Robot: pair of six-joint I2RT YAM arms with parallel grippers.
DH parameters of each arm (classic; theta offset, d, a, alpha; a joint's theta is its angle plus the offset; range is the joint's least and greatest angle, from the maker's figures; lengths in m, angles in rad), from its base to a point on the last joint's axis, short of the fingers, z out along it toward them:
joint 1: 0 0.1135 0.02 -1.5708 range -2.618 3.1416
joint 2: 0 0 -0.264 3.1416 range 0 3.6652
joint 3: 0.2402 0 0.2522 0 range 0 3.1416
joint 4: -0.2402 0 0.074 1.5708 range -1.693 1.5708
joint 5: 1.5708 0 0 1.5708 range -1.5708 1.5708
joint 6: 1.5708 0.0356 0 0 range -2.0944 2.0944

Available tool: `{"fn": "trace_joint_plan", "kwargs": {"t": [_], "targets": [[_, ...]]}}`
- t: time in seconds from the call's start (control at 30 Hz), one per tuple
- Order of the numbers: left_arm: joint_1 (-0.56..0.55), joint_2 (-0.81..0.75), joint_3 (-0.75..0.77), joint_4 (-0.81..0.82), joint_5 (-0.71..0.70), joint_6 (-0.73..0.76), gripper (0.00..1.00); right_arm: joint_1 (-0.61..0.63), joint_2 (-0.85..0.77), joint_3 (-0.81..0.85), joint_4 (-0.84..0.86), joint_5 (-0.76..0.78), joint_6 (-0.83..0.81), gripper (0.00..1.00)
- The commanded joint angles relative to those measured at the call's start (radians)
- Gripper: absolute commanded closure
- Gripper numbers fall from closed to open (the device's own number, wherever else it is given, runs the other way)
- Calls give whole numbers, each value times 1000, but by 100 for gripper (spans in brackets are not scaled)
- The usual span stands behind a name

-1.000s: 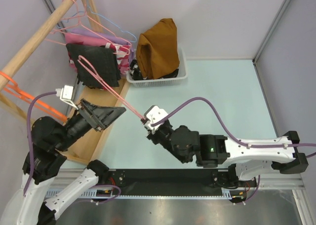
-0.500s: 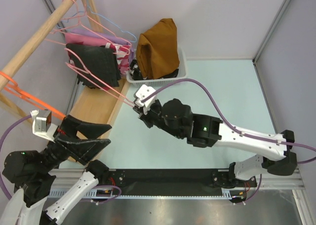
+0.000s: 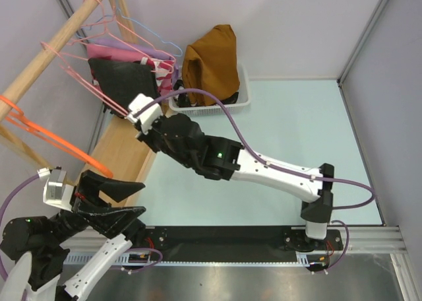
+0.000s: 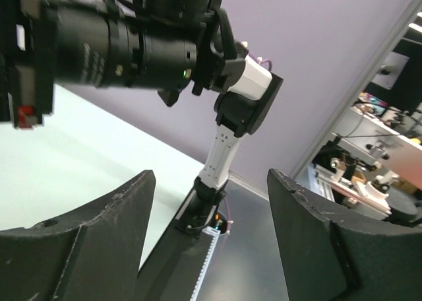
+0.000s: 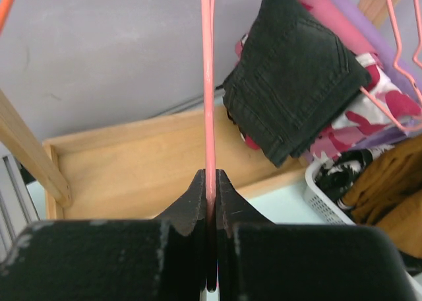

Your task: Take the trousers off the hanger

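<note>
Right gripper [image 5: 210, 182] is clamped on the bare pink hanger [image 5: 209, 83], upper left in the overhead view. Best handled by keeping that pinch and guiding it along the wooden rail [image 3: 59, 35], clear of the dark garment [image 3: 125, 83]. Open desk [image 3: 297, 136] lies to the right. Rust-brown trousers [image 3: 211, 57] sit in the white basket [image 3: 224, 108], upper centre. Left gripper [image 4: 211, 182] gapes empty.

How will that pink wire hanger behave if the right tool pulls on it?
Probably light and a bit springy: the pink wire hanger is only thin wire. It may twist or swing, since the right tool pinches only one end. Its smooth-looking coating could slide in that grip.
</note>
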Motion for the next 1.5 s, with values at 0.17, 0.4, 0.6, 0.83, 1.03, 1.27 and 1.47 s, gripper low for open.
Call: {"fn": "trace_joint_plan", "kwargs": {"t": [0.17,0.4,0.6,0.83,1.03,1.27,1.47], "targets": [[-5,-12,77,-142,-82,125,25,-10,190,331,-57,-23,3,100],[-3,-5,100,-171,-85,162,24,-5,217,311,-58,-25,15,100],[-3,-5,94,-179,-74,168,24,10,192,247,-49,-16,21,100],[-3,-10,39,-173,-38,129,23,24,115,102,-3,-11,69,97],[-3,-24,-15,-159,-19,103,23,19,13,-56,60,-23,118,59],[-3,-36,-93,-116,30,60,23,18,-134,-214,84,-8,179,26],[-3,-45,-214,-23,105,-4,22,24,-317,-445,115,35,265,10]]}}
